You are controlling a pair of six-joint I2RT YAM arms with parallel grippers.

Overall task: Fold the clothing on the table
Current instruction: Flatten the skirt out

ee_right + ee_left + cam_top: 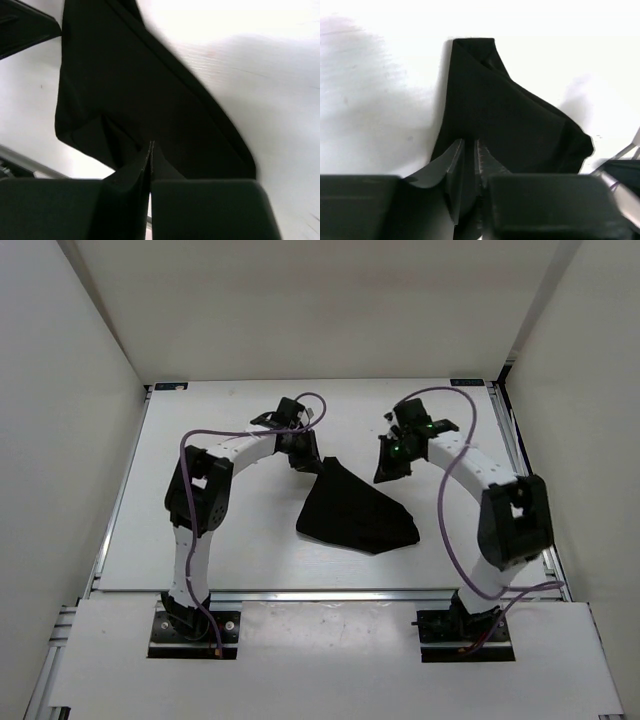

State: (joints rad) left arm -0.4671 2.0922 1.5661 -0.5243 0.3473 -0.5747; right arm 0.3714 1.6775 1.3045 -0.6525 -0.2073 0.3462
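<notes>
The black clothing lies crumpled in a rough triangle on the middle of the white table. My left gripper is at its upper left point. In the left wrist view its fingertips stand almost together with black fabric showing through the narrow gap; it is still closing above the cloth. My right gripper hangs by the cloth's upper right edge. In the right wrist view its tips are pressed together, and the clothing spreads out beyond them. I cannot tell whether any fabric is pinched there.
An aluminium rail runs along the table's near edge, and more rails line the right side. White walls enclose the left, back and right. Part of the left arm shows at the top left of the right wrist view.
</notes>
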